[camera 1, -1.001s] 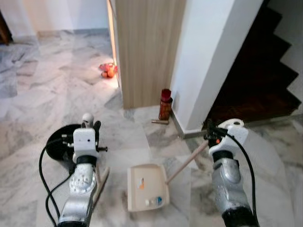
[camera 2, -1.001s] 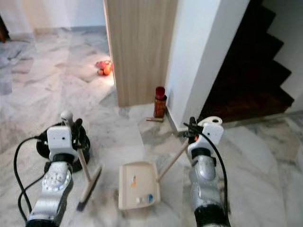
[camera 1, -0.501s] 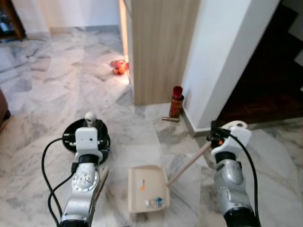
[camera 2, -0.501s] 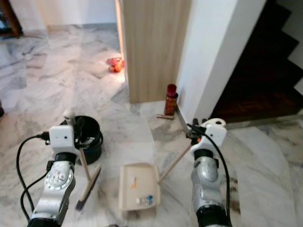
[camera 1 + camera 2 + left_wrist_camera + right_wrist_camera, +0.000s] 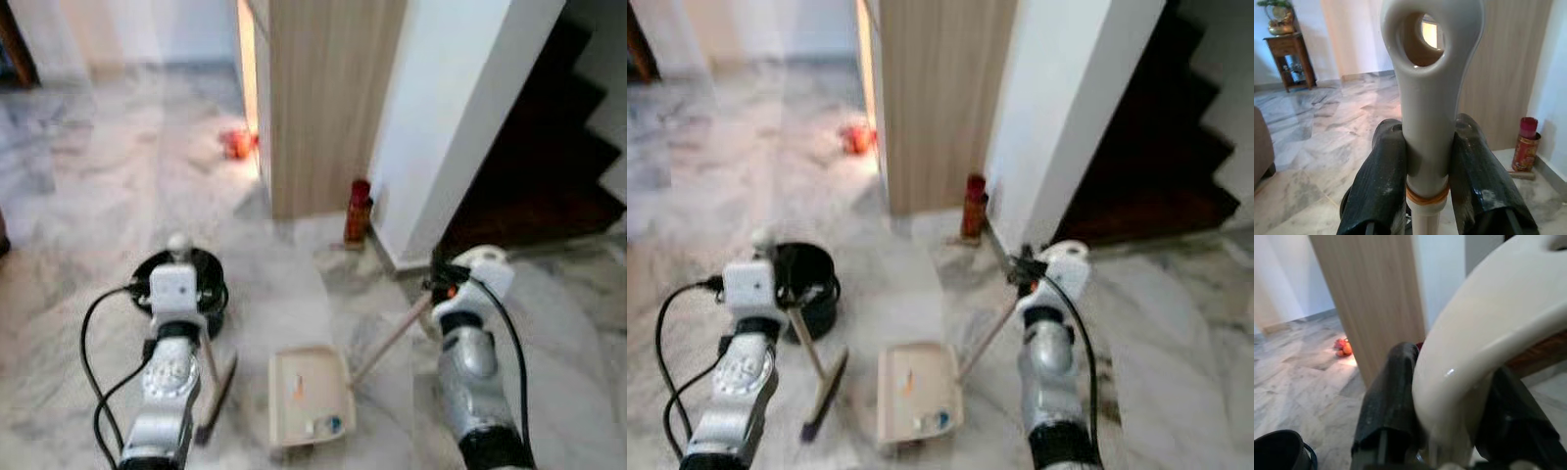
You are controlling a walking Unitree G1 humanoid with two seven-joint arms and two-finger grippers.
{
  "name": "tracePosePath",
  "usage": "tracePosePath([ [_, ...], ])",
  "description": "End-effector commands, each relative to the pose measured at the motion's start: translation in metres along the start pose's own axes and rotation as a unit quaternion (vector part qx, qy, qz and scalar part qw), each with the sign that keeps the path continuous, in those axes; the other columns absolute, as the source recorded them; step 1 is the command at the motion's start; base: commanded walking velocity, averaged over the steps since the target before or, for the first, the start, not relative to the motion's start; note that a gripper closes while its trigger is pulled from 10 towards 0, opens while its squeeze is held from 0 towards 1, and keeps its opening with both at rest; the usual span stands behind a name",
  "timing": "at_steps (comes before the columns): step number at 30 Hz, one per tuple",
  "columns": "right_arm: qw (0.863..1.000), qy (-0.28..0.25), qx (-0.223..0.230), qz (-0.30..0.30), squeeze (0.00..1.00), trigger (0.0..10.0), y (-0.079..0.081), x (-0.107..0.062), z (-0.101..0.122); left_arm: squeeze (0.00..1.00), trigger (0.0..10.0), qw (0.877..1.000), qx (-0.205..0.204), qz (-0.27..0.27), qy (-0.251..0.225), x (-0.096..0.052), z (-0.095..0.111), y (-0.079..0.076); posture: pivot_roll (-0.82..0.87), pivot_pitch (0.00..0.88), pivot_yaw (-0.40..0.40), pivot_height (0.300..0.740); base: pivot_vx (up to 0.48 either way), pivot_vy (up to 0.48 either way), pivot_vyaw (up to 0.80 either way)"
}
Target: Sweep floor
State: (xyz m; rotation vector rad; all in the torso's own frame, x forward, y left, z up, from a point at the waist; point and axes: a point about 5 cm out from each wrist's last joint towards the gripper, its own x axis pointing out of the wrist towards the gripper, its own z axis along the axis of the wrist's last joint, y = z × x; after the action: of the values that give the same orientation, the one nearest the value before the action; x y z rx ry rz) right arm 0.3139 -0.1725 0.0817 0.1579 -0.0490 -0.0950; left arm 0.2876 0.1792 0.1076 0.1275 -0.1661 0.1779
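Observation:
My left gripper (image 5: pixel 1427 196) is shut on the cream handle of a broom (image 5: pixel 1431 73); its stick runs down to the brush head (image 5: pixel 217 397) on the marble floor. My right gripper (image 5: pixel 1444 431) is shut on the cream handle (image 5: pixel 1484 342) of the dustpan (image 5: pixel 308 399). The dustpan lies on the floor between my arms, with small bits of litter (image 5: pixel 325 425) in it. Its wooden stick (image 5: pixel 389 341) slants up to my right hand.
A black bucket (image 5: pixel 189 292) stands on the floor just beyond my left wrist. A red can (image 5: pixel 358 211) stands at the foot of a wooden panel (image 5: pixel 323 98). Orange things (image 5: pixel 235 143) lie farther off. Dark stairs (image 5: pixel 549 147) rise on the right beyond a white wall (image 5: pixel 460 108).
The view has shifted and blurred, so the camera moved. The brush head now sits nearer the dustpan. Both grippers keep their holds.

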Motion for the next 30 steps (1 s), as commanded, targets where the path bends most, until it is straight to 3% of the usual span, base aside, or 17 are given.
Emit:
tracePosePath([
  [1, 1.000, -0.024, 0.005, -0.006, 0.00, 10.0, -0.0018, 0.0039, 0.0106, 0.00, 10.0, 0.999, 0.001, -0.008, -0.031, 0.0027, 0.0124, -0.0039, 0.09, 0.000, -0.038, 0.740, 0.000, 0.270, 0.00],
  [10, 1.000, -0.027, 0.005, -0.004, 0.00, 10.0, -0.0012, 0.0039, 0.0111, 0.00, 10.0, 0.999, 0.000, -0.011, -0.031, 0.0023, 0.0126, -0.0053, 0.09, 0.000, -0.037, 0.740, 0.000, 0.271, 0.53],
  [18, 1.000, -0.025, 0.008, 0.001, 0.00, 10.0, 0.0004, 0.0035, 0.0100, 0.00, 10.0, 0.999, 0.000, -0.014, -0.031, 0.0022, 0.0126, -0.0067, 0.09, 0.000, -0.033, 0.740, 0.000, 0.269, 0.00],
  [30, 1.000, -0.020, 0.021, 0.010, 0.00, 10.0, 0.0038, 0.0034, 0.0084, 0.00, 10.0, 0.999, -0.001, -0.019, -0.032, 0.0022, 0.0140, -0.0087, 0.09, 0.000, -0.032, 0.740, 0.000, 0.269, 0.33],
])
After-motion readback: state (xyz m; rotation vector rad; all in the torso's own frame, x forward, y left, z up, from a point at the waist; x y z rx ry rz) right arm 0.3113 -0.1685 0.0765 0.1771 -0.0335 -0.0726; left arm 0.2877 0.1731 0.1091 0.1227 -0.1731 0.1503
